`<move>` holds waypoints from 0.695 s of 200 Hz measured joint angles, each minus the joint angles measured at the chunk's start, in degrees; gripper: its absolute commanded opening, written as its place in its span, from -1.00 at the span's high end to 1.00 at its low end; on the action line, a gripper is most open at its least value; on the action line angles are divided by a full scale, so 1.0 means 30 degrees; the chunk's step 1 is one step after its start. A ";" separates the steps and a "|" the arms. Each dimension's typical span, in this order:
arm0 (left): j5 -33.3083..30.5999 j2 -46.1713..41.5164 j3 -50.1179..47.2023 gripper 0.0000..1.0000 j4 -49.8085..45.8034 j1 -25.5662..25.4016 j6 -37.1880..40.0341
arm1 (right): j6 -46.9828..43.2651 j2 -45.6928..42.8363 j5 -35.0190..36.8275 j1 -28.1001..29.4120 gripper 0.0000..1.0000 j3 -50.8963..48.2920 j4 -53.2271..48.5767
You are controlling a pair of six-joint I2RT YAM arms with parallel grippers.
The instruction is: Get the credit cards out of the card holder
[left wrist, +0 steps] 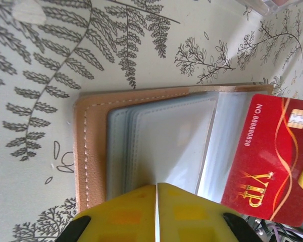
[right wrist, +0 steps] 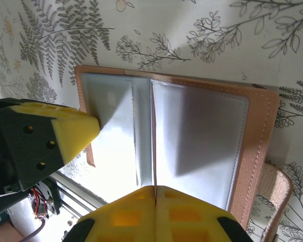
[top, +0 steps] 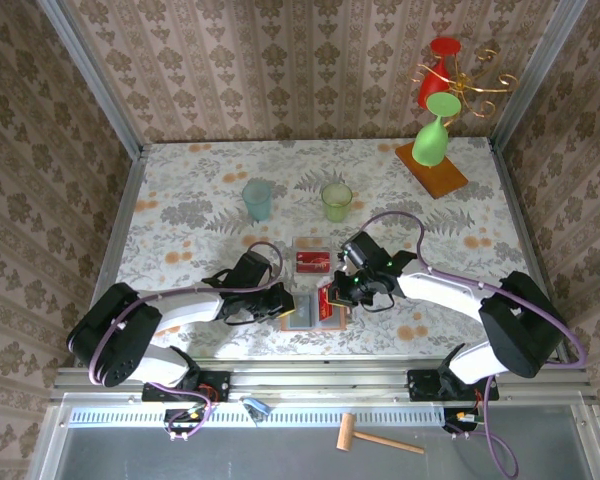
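Note:
The card holder (top: 298,321) lies open near the table's front edge, tan outside (left wrist: 88,151) with grey-blue clear pockets (right wrist: 202,136). My right gripper (right wrist: 155,187) is shut on a red credit card (left wrist: 270,156) with gold VIP lettering. The card stands on edge over the holder's fold and reads as a thin line (right wrist: 154,141) in the right wrist view. My left gripper (left wrist: 156,185) is slightly open, its yellow tips resting on the left pocket pages (right wrist: 76,131). From above, the grippers (top: 285,300) (top: 335,298) are apart, at opposite sides of the holder.
A small clear tray (top: 312,260) holding a red card sits just behind the holder. Two translucent cups (top: 257,198) (top: 336,200) stand farther back. An orange base (top: 432,168) with a green glass and a red one occupies the back right corner.

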 measured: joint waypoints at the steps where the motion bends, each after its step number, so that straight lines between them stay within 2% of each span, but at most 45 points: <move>1: 0.0000 0.0000 0.0000 0.78 0.0000 0.0000 0.0000 | -0.0022 0.0000 0.0000 -0.0007 0.94 0.0015 -0.0015; 62: -0.0073 -0.0423 -0.0015 0.77 -0.0138 0.0233 0.0000 | -0.4022 0.0000 0.0517 0.0000 0.99 0.1370 -0.1494; 139: -0.0503 -0.2463 -0.0627 0.77 -0.0532 0.0612 0.0000 | -1.3996 0.0379 0.2244 0.0109 1.00 0.5013 -0.6040</move>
